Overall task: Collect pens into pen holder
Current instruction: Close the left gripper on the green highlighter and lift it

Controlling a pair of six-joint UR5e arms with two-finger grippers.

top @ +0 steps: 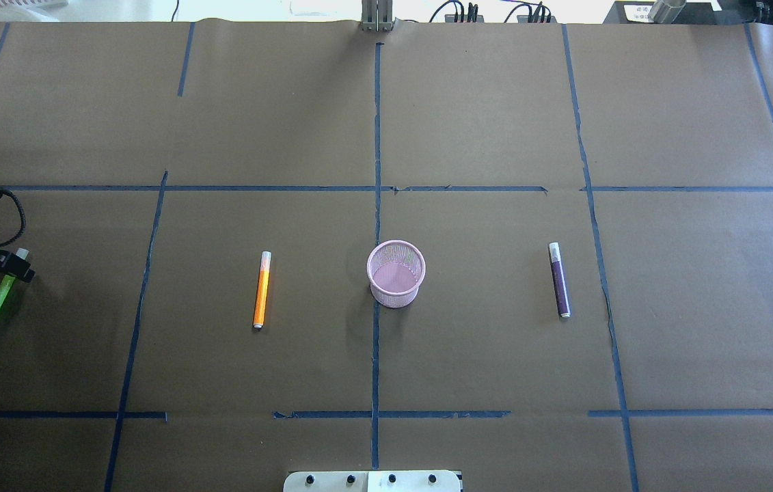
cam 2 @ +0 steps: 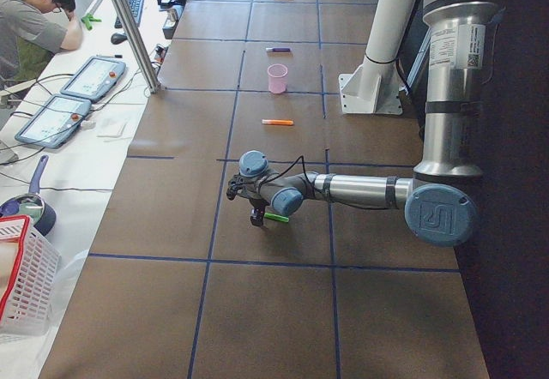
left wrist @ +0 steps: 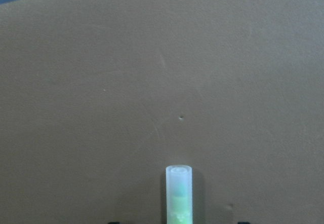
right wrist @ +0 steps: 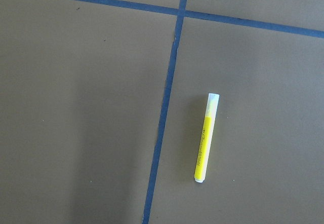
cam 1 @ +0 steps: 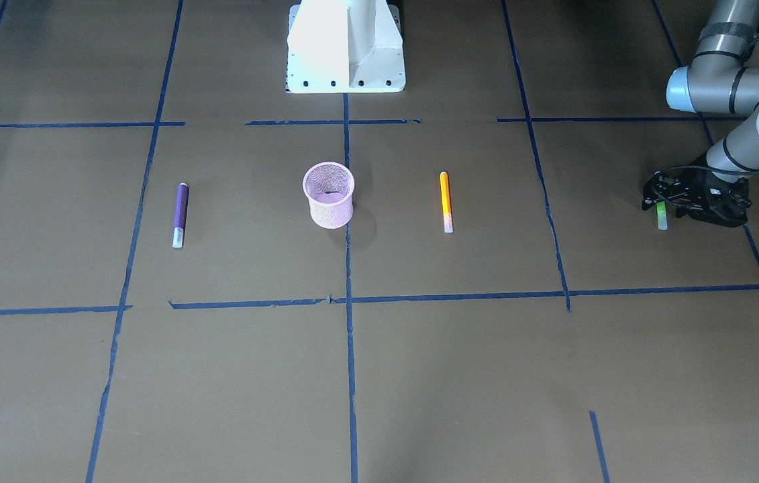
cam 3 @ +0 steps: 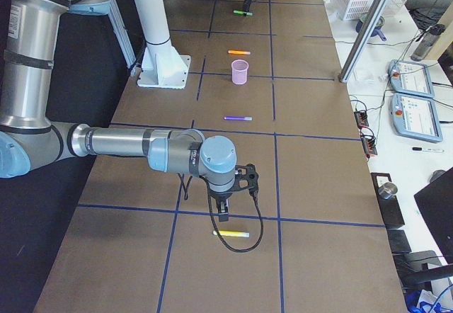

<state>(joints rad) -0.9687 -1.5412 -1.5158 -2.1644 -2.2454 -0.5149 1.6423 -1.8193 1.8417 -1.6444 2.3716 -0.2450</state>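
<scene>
The pink mesh pen holder [top: 395, 273] stands upright at the table's middle. The orange pen [top: 262, 289] lies to its left in the overhead view and the purple pen [top: 559, 279] to its right. The green pen [top: 0, 297] lies at the far left. My left gripper [top: 14, 266] is low over the green pen's pale end [left wrist: 178, 183], jaws open on either side of it. My right gripper [cam 3: 223, 210] hangs above a yellow pen [right wrist: 205, 138] lying flat on the table. The right gripper is open.
The robot's white base [cam 1: 345, 47] stands behind the pen holder. Blue tape lines cross the brown table. A person [cam 2: 34, 19], tablets and a white basket [cam 2: 21, 285] are on a side bench along one long side of the table.
</scene>
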